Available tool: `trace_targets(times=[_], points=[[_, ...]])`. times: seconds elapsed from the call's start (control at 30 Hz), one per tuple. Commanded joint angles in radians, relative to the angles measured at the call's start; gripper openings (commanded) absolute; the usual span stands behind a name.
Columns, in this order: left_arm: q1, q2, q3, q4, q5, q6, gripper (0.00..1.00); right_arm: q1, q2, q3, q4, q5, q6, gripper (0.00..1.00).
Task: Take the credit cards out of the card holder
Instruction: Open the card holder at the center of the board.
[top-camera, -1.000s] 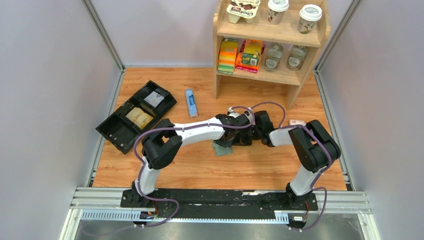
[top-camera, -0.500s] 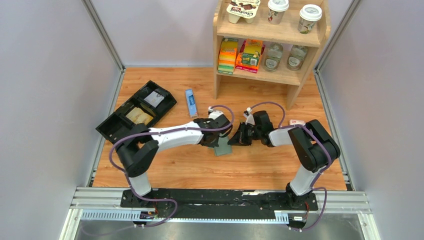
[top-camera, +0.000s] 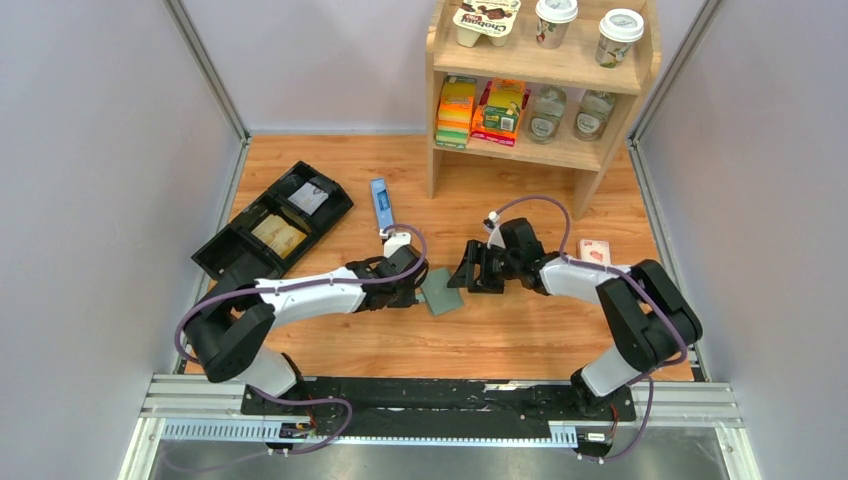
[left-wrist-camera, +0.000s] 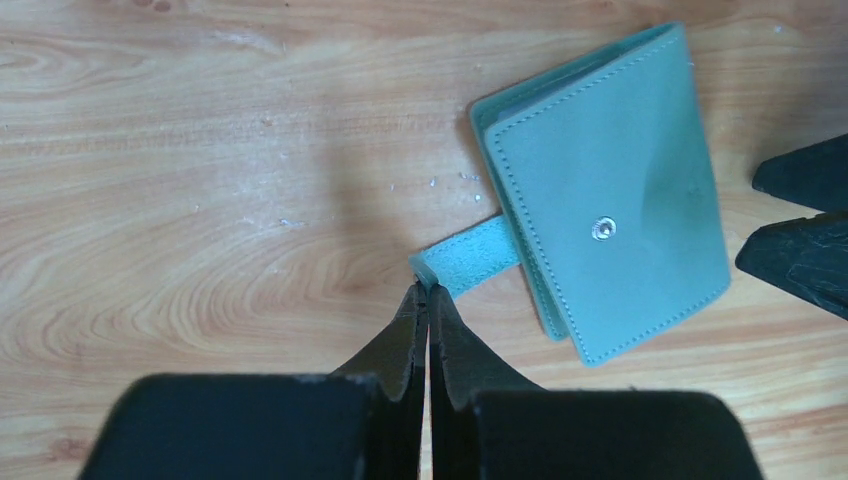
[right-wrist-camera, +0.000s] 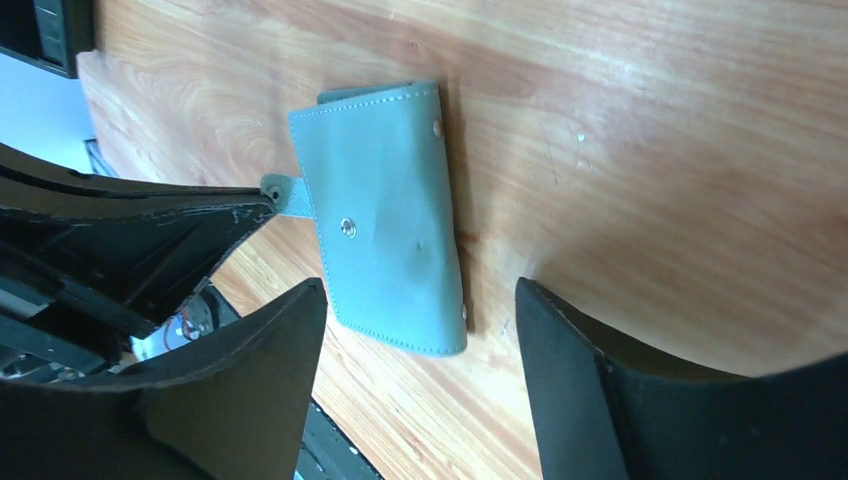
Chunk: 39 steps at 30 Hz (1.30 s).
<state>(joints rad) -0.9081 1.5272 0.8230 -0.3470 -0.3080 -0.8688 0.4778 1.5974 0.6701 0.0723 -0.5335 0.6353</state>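
Sage-green card holder (left-wrist-camera: 610, 200) lies closed | left gripper (left-wrist-camera: 425, 300), at 9 o'clock, pinches its strap (left-wrist-camera: 475, 255), likely to open it | right gripper (right-wrist-camera: 420, 290), at 3 o'clock, gapes wide, seemingly ready to brace.

Only one legible word: "Chobani" on the yoghurt pack (top-camera: 487, 18), top shelf of the wooden rack (top-camera: 598, 76), far beyond my right gripper (top-camera: 462, 278); print on the paper cups (top-camera: 556, 22) beside it is too small to read; same for the boxes (top-camera: 480, 110) and jar labels (top-camera: 547, 118) one shelf lower; markings on the blue box (top-camera: 380, 204), just past my left gripper (top-camera: 418, 290), are also too small; wrist views show no readable print.
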Motion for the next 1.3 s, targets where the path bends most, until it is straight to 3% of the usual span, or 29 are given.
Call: trace_targets(times=[0.0,0.23,0.33,0.5,0.67,1.07,1.27], points=[[-0.003,-0.12,-0.022,0.106,0.015,-0.02,0.0,0.013,-0.125,0.051,-0.199,0.16,-0.08,0.75],[-0.018,-0.156,0.062,0.163,0.107,0.083,0.0,0.012,-0.301,0.049,-0.336,0.349,-0.12,1.0],[-0.046,-0.121,0.142,0.171,0.129,0.116,0.0,0.013,-0.381,0.036,-0.359,0.424,-0.118,1.0],[-0.058,-0.124,0.145,0.235,0.162,0.067,0.0,0.013,-0.468,0.022,-0.378,0.446,-0.143,1.0],[-0.06,-0.142,0.075,0.165,0.066,0.011,0.0,0.013,-0.465,0.01,-0.37,0.38,-0.141,0.99],[-0.058,-0.263,-0.195,0.04,-0.022,-0.148,0.0,0.036,-0.424,-0.001,-0.296,0.176,-0.178,0.89],[-0.058,-0.228,-0.209,0.0,-0.02,-0.145,0.0,0.079,-0.347,0.026,-0.258,0.129,-0.183,0.87]])
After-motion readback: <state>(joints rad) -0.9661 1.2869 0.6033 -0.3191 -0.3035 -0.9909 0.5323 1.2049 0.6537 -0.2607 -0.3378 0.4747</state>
